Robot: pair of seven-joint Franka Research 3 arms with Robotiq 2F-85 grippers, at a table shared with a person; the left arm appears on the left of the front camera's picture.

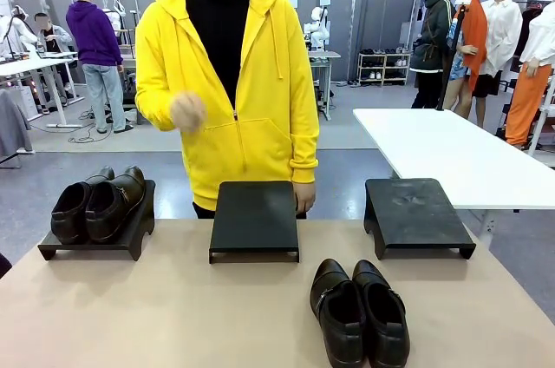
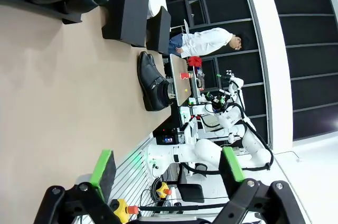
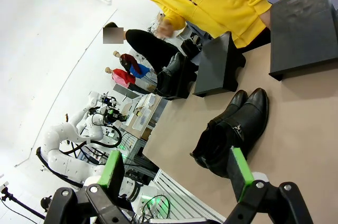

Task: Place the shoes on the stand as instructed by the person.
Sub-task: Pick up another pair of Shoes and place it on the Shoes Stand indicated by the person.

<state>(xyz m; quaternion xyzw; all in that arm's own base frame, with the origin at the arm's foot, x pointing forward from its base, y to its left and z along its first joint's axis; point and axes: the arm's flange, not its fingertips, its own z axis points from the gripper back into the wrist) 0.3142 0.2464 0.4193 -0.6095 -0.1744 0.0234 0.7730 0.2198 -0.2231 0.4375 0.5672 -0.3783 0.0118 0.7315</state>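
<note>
tan table (image 1: 173,316) | white table (image 1: 451,155) beyond, right | purple-hoodie person (image 1: 94,38) far left

Tan table (image 1: 130,316). Three black stands in row along far side, well apart: left stand (image 1: 95,249), middle stand (image 1: 254,219), right stand (image 1: 416,214). Black buckled shoes (image 1: 360,312) directly on tabletop, near side, side by side, touching.
</note>
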